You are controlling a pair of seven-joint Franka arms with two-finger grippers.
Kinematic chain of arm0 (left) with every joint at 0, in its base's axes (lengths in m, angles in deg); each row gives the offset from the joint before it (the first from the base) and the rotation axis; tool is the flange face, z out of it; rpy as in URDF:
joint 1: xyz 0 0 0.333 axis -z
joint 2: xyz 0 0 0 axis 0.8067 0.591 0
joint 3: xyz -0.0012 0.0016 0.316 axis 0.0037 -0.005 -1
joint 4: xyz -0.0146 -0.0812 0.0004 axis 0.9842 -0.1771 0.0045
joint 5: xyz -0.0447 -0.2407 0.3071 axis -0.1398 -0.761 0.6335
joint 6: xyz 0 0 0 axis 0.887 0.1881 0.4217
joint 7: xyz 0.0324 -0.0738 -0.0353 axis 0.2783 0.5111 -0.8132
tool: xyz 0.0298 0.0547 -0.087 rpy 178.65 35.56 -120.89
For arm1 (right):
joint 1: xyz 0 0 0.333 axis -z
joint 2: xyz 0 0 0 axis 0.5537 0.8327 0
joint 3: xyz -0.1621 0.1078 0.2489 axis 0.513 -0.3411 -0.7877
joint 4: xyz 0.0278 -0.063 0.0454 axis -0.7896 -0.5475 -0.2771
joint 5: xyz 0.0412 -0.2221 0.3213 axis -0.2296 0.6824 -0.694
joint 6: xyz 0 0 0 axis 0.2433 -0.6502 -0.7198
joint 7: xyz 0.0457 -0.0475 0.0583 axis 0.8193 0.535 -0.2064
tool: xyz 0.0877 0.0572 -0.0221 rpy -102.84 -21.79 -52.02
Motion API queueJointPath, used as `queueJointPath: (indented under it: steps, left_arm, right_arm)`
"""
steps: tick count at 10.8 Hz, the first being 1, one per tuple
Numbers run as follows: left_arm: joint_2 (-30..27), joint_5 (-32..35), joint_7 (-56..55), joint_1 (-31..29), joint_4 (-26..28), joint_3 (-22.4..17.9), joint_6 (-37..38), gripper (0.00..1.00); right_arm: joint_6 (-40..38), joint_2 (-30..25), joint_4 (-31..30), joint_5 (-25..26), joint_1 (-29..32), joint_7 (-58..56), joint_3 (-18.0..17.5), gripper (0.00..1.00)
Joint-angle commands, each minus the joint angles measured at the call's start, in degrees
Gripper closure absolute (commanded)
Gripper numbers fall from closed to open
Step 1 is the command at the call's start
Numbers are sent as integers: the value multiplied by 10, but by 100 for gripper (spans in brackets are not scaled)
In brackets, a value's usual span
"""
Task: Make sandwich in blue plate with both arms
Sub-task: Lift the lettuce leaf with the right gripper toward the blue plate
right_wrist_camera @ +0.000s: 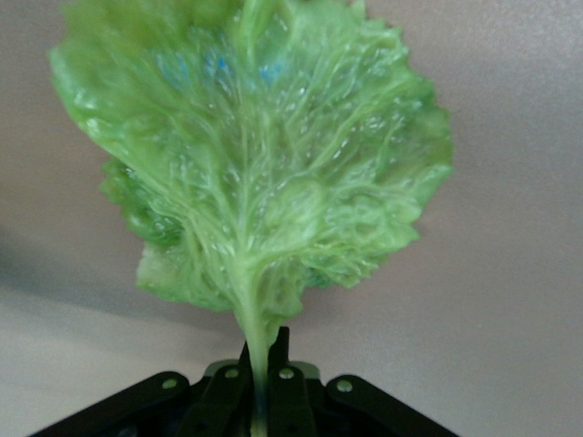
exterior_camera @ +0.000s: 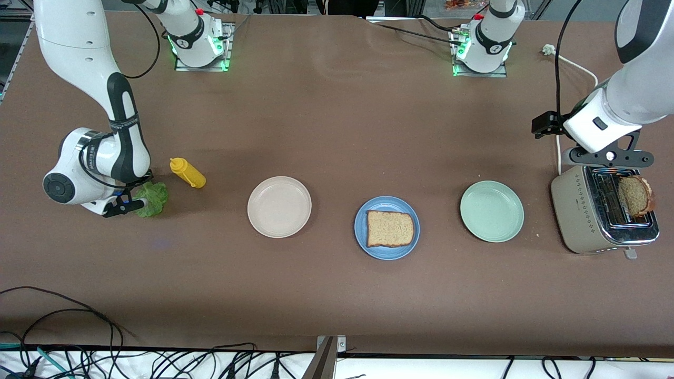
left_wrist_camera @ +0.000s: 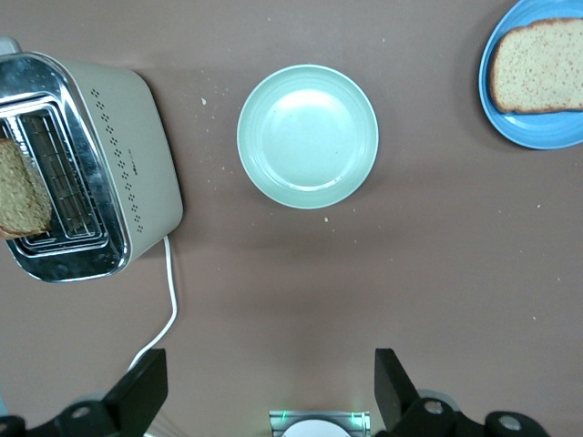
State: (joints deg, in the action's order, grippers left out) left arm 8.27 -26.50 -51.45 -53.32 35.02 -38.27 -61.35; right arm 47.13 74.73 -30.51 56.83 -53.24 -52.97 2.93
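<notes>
From the front, my right claw (exterior_camera: 122, 202) is down at the table (exterior_camera: 337, 295) at the right arm's end, clenched on the stem of the lettuce leaf (exterior_camera: 151, 199), just beside the yellow squeeze bottle (exterior_camera: 187, 172). The blue plate (exterior_camera: 387, 252) holds one bread slice (exterior_camera: 389, 228), between the cream plate (exterior_camera: 279, 207) and the mint plate (exterior_camera: 492, 211). My left claw (exterior_camera: 611, 158) hovers over the toaster (exterior_camera: 579, 210), where a second slice (exterior_camera: 636, 196) sticks up.

My left wrist view shows my left claw's fingers (left_wrist_camera: 141, 390) spread wide, holding nothing.

My right wrist view shows the fingers (right_wrist_camera: 290, 387) pinched on the leaf's pale stem.
</notes>
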Motion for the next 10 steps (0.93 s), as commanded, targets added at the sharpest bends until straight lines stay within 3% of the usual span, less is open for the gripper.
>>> queueJointPath:
  steps: [1,3,6,10]
  left_arm:
    - [-36,9,-7,-4,47,-21,-55,0]
    - [-35,-66,-2,-7,50,-66,-65,0]
    - [-44,-73,2,-7,69,-73,-84,0]
    - [-40,-66,1,-6,62,-70,-77,0]
  right_arm:
    - [-9,-14,29,-12,5,-40,1,100]
    - [-63,-27,79,-12,7,-67,16,100]
    - [-179,-44,176,-11,7,-71,31,100]
    - [-345,-74,337,-12,-9,-75,21,100]
